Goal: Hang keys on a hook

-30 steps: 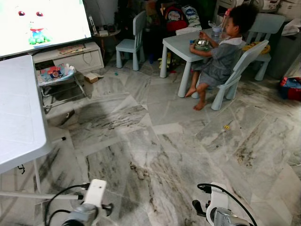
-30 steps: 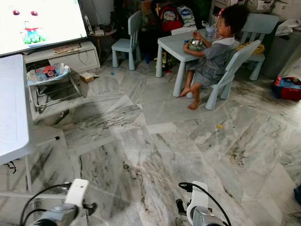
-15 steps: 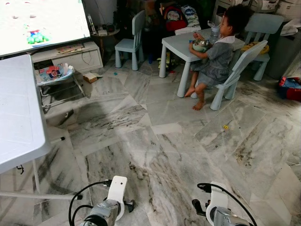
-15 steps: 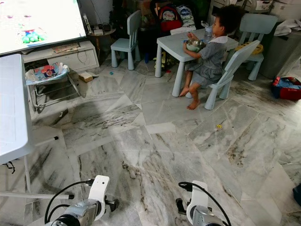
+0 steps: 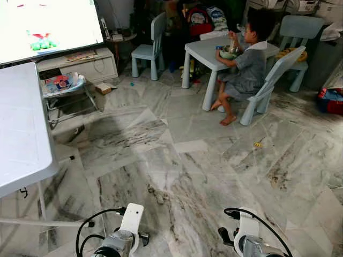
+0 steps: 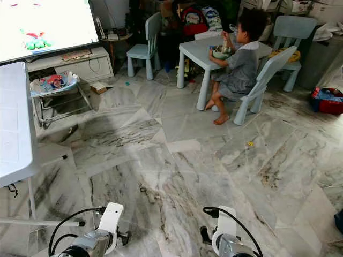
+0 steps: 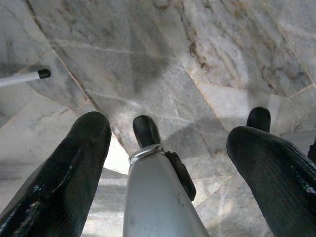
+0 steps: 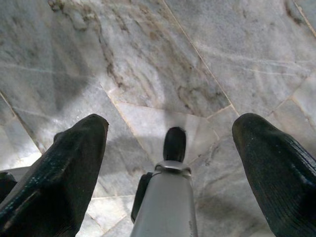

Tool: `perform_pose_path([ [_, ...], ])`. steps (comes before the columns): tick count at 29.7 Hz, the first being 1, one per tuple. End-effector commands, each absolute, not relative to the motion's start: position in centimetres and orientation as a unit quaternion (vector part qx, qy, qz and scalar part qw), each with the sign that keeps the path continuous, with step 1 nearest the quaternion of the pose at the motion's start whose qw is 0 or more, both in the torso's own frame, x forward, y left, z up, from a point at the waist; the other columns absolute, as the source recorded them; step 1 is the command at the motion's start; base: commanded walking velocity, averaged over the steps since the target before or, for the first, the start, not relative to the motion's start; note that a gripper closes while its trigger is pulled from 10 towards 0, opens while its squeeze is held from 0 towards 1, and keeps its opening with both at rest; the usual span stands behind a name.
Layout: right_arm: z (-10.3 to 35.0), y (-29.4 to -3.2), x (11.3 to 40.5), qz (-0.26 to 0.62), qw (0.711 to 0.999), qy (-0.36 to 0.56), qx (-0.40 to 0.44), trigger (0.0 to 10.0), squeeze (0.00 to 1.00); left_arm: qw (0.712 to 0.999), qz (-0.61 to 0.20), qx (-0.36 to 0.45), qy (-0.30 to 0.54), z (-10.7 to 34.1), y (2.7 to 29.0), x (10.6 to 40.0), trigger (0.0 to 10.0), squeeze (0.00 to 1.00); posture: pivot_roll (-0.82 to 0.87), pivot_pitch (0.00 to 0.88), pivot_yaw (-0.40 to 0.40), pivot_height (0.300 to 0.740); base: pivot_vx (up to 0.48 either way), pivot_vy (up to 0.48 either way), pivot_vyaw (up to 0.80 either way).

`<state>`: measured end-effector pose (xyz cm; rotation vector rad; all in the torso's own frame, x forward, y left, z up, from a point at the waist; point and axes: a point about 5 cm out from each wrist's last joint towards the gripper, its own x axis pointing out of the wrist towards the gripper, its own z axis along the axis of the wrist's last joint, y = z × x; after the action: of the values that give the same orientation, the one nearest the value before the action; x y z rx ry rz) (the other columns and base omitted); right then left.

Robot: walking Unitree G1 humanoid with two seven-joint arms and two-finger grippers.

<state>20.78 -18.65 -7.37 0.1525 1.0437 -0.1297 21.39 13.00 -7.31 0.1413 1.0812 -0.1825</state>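
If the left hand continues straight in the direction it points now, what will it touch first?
Most likely the marble floor. The left hand points down with its fingers spread open, and a grey metal part with a black tip and bare tile lie between them. The white table leg's black tip sits off to one side, outside that line.

A child sits at a small table; marble floor in front.

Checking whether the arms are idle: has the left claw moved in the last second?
Yes. The left claw has swung inward, away from the white table leg and toward the right claw.
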Motion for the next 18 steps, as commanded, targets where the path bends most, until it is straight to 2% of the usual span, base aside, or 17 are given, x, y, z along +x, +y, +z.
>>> perform_pose_path([
  [1, -7.0, -18.8, 21.4, -0.059, 0.865, 0.494, 0.063, 10.0, 0.0, 0.852, -0.081, 0.08, 0.511, -7.1, 13.3, 21.7, 10.0, 0.0, 0.06, 0.0, 0.014, 0.74, 0.0, 0.0, 0.0],
  [6, -7.0, -18.8, 21.5, -0.055, 0.865, 0.495, 0.053, 10.0, 0.0, 0.862, -0.075, 0.093, 0.492, -6.4, 13.6, 23.0, 10.0, 0.0, 0.06, 0.0, 0.012, 0.74, 0.0, 0.0, 0.0],
  [8, -6.9, -18.8, 21.6, -0.051, 0.869, 0.49, 0.046, 10.0, 0.0, 0.882, -0.062, 0.068, 0.463, -5.0, 13.2, 25.0, 10.0, 0.0, 0.06, 0.0, 0.008, 0.74, 0.0, 0.0, 0.0],
  [9, -6.9, -18.8, 21.6, -0.051, 0.869, 0.49, 0.046, 10.0, 0.0, 0.882, -0.062, 0.068, 0.463, -5.0, 13.2, 25.0, 10.0, 0.0, 0.06, 0.0, 0.008, 0.74, 0.0, 0.0, 0.0],
  [14, -6.8, -19.0, 21.7, -0.055, 0.874, 0.481, 0.037, 10.0, 0.0, 0.909, -0.057, 0.03, 0.412, -2.3, 11.7, 28.4, 10.0, 0.0, 0.05, 0.0, 0.0, 0.74, 0.0, 0.0, 0.0],
  [18, -6.8, -19.1, 21.7, -0.055, 0.876, 0.479, 0.035, 10.0, 0.0, 0.921, -0.061, 0.027, 0.385, -0.7, 10.9, 30.1, 10.0, 0.0, 0.05, 0.0, -0.003, 0.74, 0.0, 0.0, 0.0],
])
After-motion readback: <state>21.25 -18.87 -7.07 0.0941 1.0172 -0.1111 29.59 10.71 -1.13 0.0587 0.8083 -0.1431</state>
